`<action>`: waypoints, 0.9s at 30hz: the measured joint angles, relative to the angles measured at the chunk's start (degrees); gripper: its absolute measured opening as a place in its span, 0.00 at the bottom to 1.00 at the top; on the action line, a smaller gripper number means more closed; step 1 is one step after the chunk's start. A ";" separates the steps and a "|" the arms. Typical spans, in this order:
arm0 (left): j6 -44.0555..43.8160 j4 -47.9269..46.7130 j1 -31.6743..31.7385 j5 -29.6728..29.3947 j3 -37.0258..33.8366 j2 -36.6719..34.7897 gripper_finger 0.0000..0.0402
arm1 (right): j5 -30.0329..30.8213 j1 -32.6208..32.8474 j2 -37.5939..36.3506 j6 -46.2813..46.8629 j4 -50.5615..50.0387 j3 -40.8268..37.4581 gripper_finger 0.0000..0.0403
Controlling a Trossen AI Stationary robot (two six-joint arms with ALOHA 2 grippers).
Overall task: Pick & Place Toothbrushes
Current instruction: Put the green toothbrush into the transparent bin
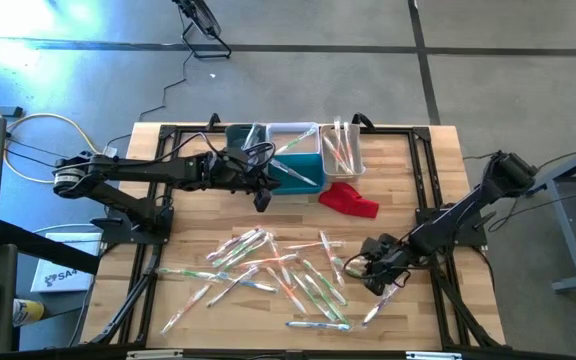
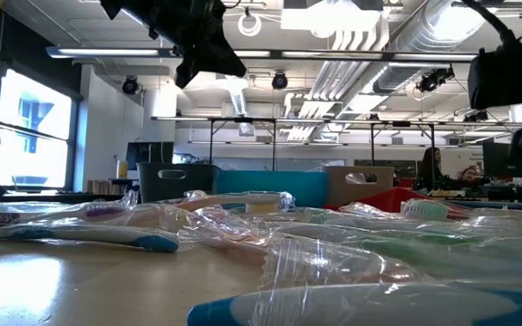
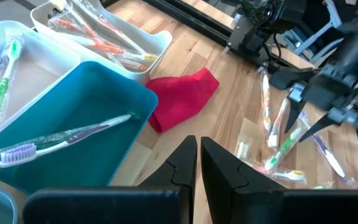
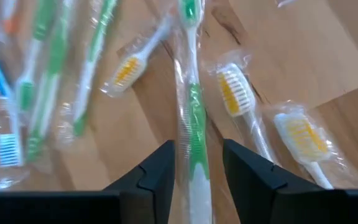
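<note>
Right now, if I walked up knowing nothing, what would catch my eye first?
Probably the toothbrushes, scattered in clear wrappers over the wooden table's front half. Next, the red cloth beside the bins at the back. The right gripper hangs low, fingers open around a green-handled toothbrush.

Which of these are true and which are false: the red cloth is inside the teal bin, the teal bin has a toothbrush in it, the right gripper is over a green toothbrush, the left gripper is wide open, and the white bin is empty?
1. The red cloth is inside the teal bin. False: it lies on the table beside the bins.
2. The teal bin has a toothbrush in it. True.
3. The right gripper is over a green toothbrush. True: open fingers stand on either side of the handle.
4. The left gripper is wide open. False: its fingers are shut, holding nothing.
5. The white bin is empty. False: it holds a wrapped toothbrush.
</note>
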 joint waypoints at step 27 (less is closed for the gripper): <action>-0.15 -0.37 0.00 0.02 -0.02 0.74 0.05 | 6.31 5.43 9.96 1.68 4.39 0.04 0.06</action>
